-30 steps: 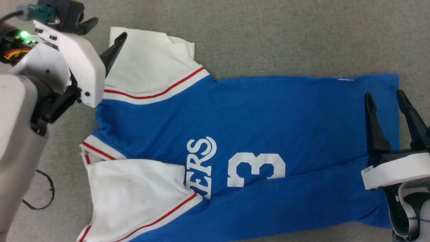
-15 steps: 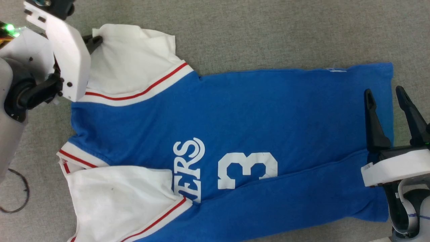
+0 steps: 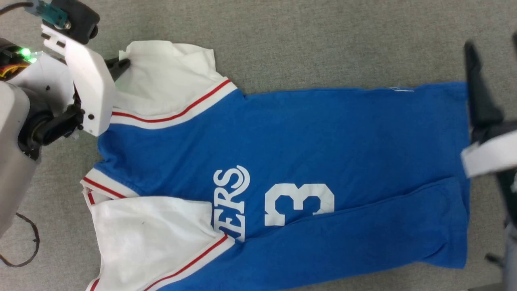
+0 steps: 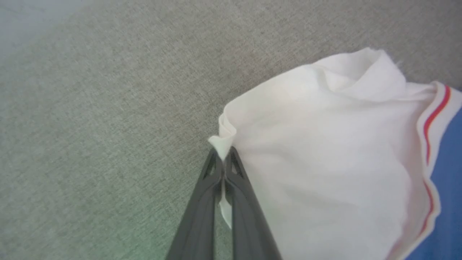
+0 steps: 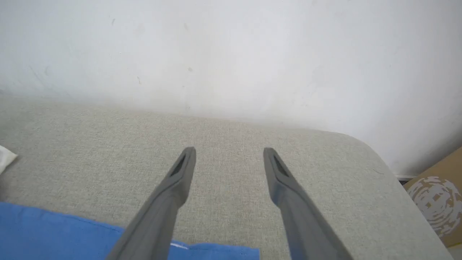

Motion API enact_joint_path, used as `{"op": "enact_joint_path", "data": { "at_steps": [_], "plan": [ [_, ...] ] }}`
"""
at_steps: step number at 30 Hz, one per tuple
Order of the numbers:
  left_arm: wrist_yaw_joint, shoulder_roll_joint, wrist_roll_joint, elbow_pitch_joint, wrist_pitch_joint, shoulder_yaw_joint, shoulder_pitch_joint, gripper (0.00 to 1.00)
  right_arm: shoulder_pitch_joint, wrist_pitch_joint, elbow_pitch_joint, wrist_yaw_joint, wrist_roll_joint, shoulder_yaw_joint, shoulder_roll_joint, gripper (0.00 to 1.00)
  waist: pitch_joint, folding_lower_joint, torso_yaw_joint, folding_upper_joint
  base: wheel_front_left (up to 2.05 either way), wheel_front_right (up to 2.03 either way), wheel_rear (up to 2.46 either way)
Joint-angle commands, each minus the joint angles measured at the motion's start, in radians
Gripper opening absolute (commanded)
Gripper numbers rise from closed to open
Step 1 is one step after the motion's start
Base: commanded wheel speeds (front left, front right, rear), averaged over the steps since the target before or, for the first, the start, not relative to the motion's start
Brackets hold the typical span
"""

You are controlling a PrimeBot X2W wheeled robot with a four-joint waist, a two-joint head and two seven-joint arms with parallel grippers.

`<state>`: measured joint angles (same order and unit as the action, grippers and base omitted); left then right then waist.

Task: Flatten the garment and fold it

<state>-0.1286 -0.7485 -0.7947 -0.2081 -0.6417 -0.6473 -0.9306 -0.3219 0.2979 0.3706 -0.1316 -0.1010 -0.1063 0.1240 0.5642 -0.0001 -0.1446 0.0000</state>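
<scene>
The garment (image 3: 323,141), a royal-blue jersey with white sleeves, red stripes, "ERS" and a 3, lies mostly flat and sideways, collar to the left and hem to the right. Its near part is folded over along a diagonal crease. My left gripper (image 3: 121,64) is shut on the outer corner of the far white sleeve (image 4: 325,144); in the left wrist view the gripper (image 4: 224,153) has a tuft of white cloth between its fingers (image 4: 202,202). My right gripper (image 3: 492,40) stands open near the hem's far corner, above the grey surface in the right wrist view (image 5: 229,151), where the garment (image 5: 54,231) lies under its fingers.
The jersey rests on a grey fabric surface (image 3: 323,40) with a rounded far corner (image 5: 361,144). A white wall (image 5: 231,54) stands right behind it. A cardboard box (image 5: 436,202) sits past that corner. A black cable loop (image 3: 28,250) lies at the left.
My left gripper has closed on the far sleeve's corner, bunching it a little. The right gripper has moved away from the hem's middle toward its far corner, staying open. The camera shifted slightly.
</scene>
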Motion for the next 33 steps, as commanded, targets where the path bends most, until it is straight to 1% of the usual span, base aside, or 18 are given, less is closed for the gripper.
{"op": "enact_joint_path", "data": {
  "at_steps": [1,3,8,11,15,19,22,23,25,29,33],
  "plan": [
    [-0.002,-0.008,-0.002,-0.014,0.000,-0.015,0.029,0.00,-0.033,0.033,-0.001,0.001,-0.020,-0.008,0.010,1.00,0.000,0.0001,0.000,0.0000,0.00,0.00,0.00],
    [-0.002,-0.009,-0.004,-0.015,0.008,-0.018,0.028,0.00,-0.079,0.117,-0.021,0.001,-0.045,-0.026,0.036,1.00,0.002,0.0001,0.003,0.0000,0.00,0.00,0.00],
    [-0.002,-0.007,-0.008,-0.012,0.015,-0.029,0.015,0.00,-0.123,0.412,-0.133,0.001,-0.121,-0.037,0.100,1.00,0.014,0.0001,0.015,0.0000,0.00,0.00,0.00],
    [-0.002,-0.006,-0.010,-0.010,0.016,-0.035,0.006,0.00,-0.129,0.525,-0.178,0.001,-0.157,-0.036,0.137,1.00,0.026,0.0001,0.025,0.0000,0.00,0.00,0.00],
    [-0.002,-0.002,-0.014,-0.010,0.017,-0.044,-0.005,0.00,-0.117,0.585,-0.226,0.001,-0.171,-0.053,0.163,1.00,0.040,0.0001,0.040,0.0000,0.00,0.00,0.00],
    [-0.002,-0.006,-0.017,-0.013,0.017,-0.050,-0.015,0.00,-0.100,0.616,-0.255,0.001,-0.191,-0.055,0.156,1.00,0.052,0.0001,0.047,0.0000,0.00,0.00,0.00],
    [-0.002,-0.010,-0.019,-0.015,0.018,-0.054,-0.021,0.00,-0.101,0.631,-0.276,0.001,-0.207,-0.059,0.140,0.99,0.058,0.0001,0.049,0.0000,0.00,0.00,0.00],
    [-0.002,-0.012,-0.020,-0.016,0.019,-0.055,-0.023,0.00,-0.105,0.634,-0.280,0.001,-0.212,-0.057,0.136,0.54,0.060,0.0001,0.049,0.0000,0.00,0.00,0.00],
    [-0.002,-0.014,-0.023,-0.017,0.020,-0.058,-0.026,0.00,-0.116,0.630,-0.287,0.001,-0.213,-0.046,0.141,0.00,0.062,0.0001,0.049,0.0000,0.00,0.00,0.00],
    [-0.002,-0.013,-0.025,-0.011,0.061,-0.062,-0.028,0.00,-0.135,0.604,-0.304,0.001,-0.213,-0.034,0.151,0.00,0.056,0.0001,0.049,0.0000,0.00,0.00,0.00],
    [-0.002,-0.008,-0.020,-0.011,0.169,-0.040,-0.020,0.00,-0.150,0.544,-0.312,0.001,-0.217,-0.028,0.157,0.00,0.026,0.0001,0.053,0.0000,0.00,0.00,0.00]
  ]
}}
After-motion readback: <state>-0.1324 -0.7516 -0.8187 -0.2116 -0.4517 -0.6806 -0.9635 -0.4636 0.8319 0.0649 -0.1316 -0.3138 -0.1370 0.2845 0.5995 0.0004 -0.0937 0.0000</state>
